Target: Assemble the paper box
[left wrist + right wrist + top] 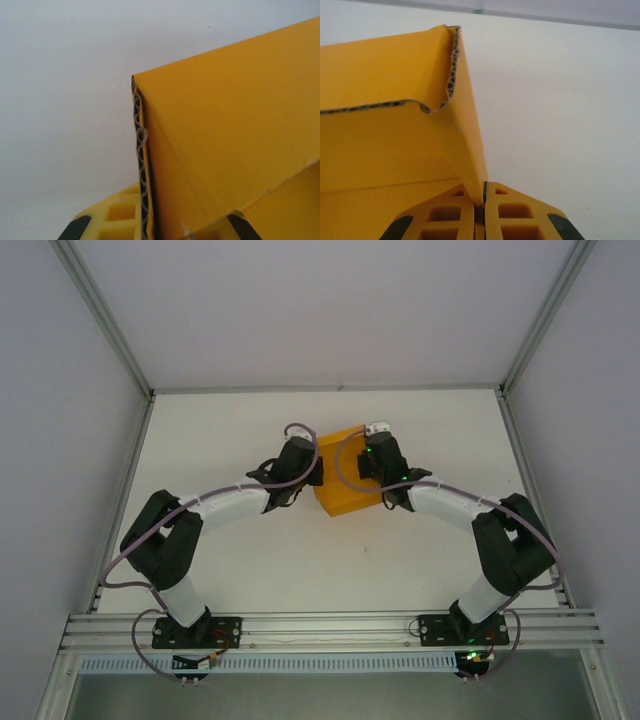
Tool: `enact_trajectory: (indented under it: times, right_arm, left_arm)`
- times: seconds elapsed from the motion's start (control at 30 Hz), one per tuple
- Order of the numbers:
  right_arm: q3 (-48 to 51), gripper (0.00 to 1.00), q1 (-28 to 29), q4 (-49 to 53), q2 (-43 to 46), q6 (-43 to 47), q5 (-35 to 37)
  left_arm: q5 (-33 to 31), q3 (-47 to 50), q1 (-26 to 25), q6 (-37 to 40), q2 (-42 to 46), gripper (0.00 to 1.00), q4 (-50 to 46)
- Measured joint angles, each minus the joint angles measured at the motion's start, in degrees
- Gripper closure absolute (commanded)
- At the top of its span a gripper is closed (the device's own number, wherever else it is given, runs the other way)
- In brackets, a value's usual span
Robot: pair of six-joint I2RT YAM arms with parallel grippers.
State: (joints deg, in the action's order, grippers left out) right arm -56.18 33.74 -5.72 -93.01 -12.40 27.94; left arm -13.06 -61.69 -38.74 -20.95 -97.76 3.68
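Yellow ribbed plastic fingers (445, 217) of the right gripper (480, 212) are seen pressed together on a thin wall of the orange-yellow corrugated card box (395, 150), which rises directly ahead of them. A fluted corner of it is wedged at the left gripper (160, 231); it is clamped between the fingers. The card is judged light and crushable, best held by wall edges near folds, since its smooth faces may slip.
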Motion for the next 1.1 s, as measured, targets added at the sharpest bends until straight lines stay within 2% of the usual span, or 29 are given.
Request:
enact_trajectory:
  times: [0.07,0.17,0.33,0.47,0.57,0.73,0.9,1.0,1.1]
  right_arm:
    - [-2.38,0.90,0.98,1.53,-1.99,-3.87,4.15]
    - [-2.67,0.79,1.01,0.61,-3.32,-5.81,5.31]
    - [-0.42,0.76,-1.77,-4.63,-3.39,-4.90,-2.43]
    - [1.73,0.67,-3.52,-7.08,-2.23,-1.57,-8.92]
    - [1.99,0.66,-4.50,-7.28,-0.70,0.50,-12.85]
    - [1.99,0.83,-6.16,-7.43,0.39,1.38,-16.83]
    - [1.99,0.93,-6.34,-5.38,0.39,3.56,-16.48]
    - [1.92,0.97,-5.55,-5.31,0.00,2.67,-13.51]
    - [-0.70,1.00,-3.98,-3.06,-2.23,-2.38,-6.95]
  left_arm:
    - [-2.34,-1.70,-0.68,-1.81,-0.94,1.00,-1.70]
    - [-4.50,-3.96,-1.46,-3.30,-2.36,1.00,-3.80]
    - [-4.37,-4.07,-1.68,-3.69,-2.69,1.00,-4.85]
    - [-3.39,-3.98,-1.68,-2.89,-2.69,1.00,-5.05]
    - [-2.64,-3.85,-1.68,-2.16,-2.69,1.00,-5.05]
    - [-2.47,-3.61,-1.68,-1.92,-2.47,1.00,-4.98]
    - [-3.52,-3.63,-2.03,-1.51,-1.92,1.00,-5.66]
    - [-5.66,-4.66,-2.45,-4.11,-2.05,1.00,-7.89]
    - [-8.07,-7.93,-3.17,-8.59,-3.80,1.00,-11.37]
